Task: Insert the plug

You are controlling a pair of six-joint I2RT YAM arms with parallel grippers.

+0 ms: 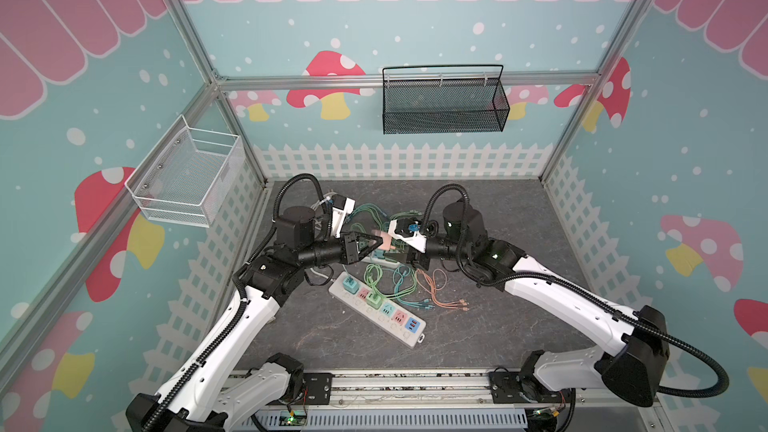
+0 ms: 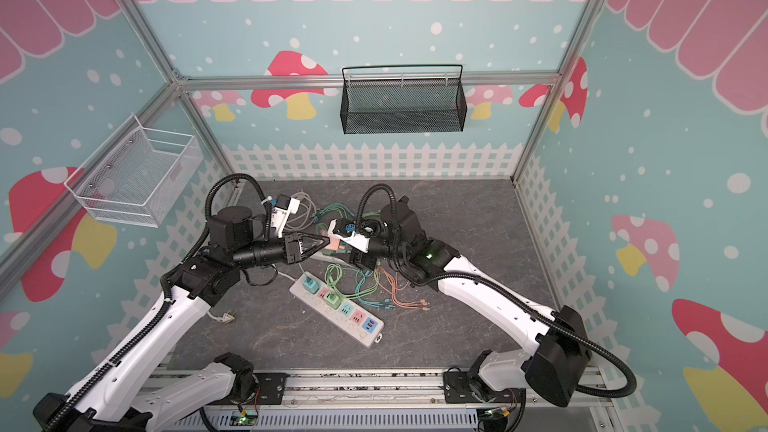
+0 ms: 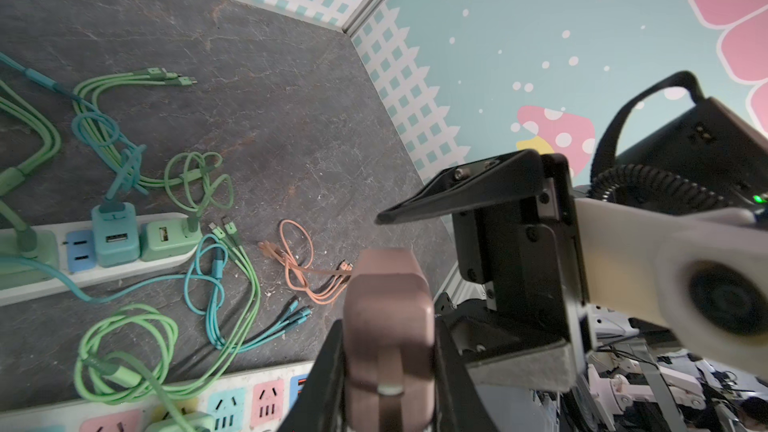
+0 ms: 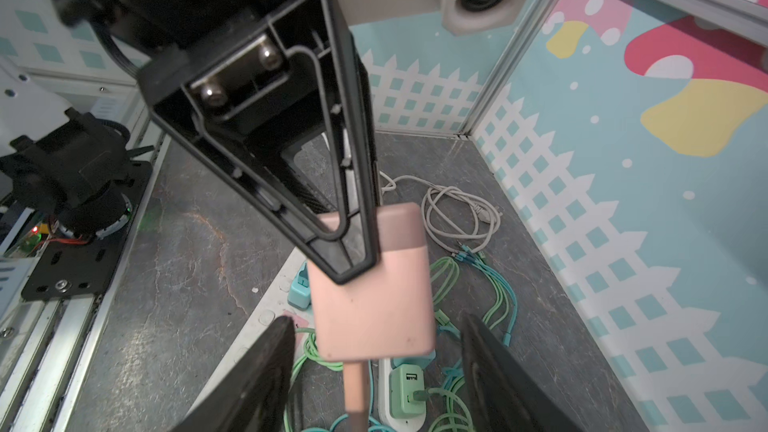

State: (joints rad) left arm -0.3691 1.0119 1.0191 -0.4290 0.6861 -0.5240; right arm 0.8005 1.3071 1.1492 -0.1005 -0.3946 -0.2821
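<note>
The plug (image 1: 385, 241), a pink square adapter with a pink cable (image 4: 355, 392) hanging from it, is held in mid-air above the cables. My left gripper (image 1: 376, 238) is shut on it, and the left wrist view shows both fingers pressed against the plug's (image 3: 388, 309) sides. My right gripper (image 4: 376, 322) faces it from the other side and is open. The plug (image 4: 374, 305) hangs between its spread fingers (image 4: 270, 367) and touches neither. A white power strip (image 1: 399, 332) with coloured sockets lies on the table in front, with several adapters plugged in.
A second power strip (image 3: 170, 259) with teal and green adapters lies under the grippers. Green, teal and peach cables (image 1: 436, 288) are tangled around both strips. A white cord (image 4: 453, 214) is coiled at the back. A white basket (image 1: 187, 172) and a black basket (image 1: 442, 105) hang on the walls.
</note>
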